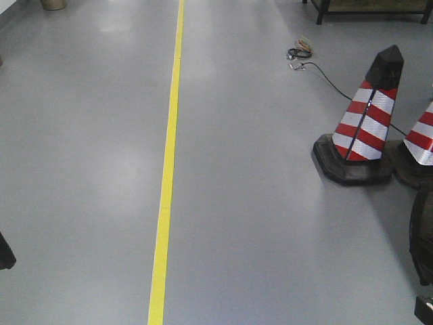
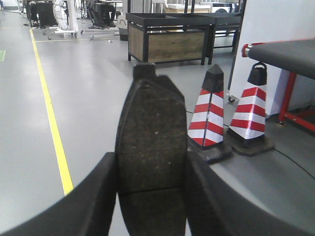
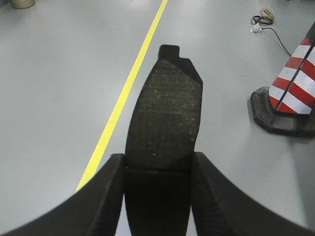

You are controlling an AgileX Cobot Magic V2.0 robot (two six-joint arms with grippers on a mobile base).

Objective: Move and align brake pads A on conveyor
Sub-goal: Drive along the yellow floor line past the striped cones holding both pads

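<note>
In the left wrist view, the left gripper clamps a brake pad between its closed jaws, the pad pointing to 12 o'clock. At 2 o'clock lies the conveyor, beyond two striped cones. The right gripper likewise grips a second brake pad above grey floor, a yellow line at 11 o'clock.

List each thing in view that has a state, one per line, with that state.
Left gripper: shut on a brake pad.
Left brake pad: held upright, off the conveyor.
Right gripper: shut on a brake pad.
Right brake pad: held, pointing away over the floor.
Conveyor: bare where visible.
Traffic cones: standing upright on the floor.
</note>
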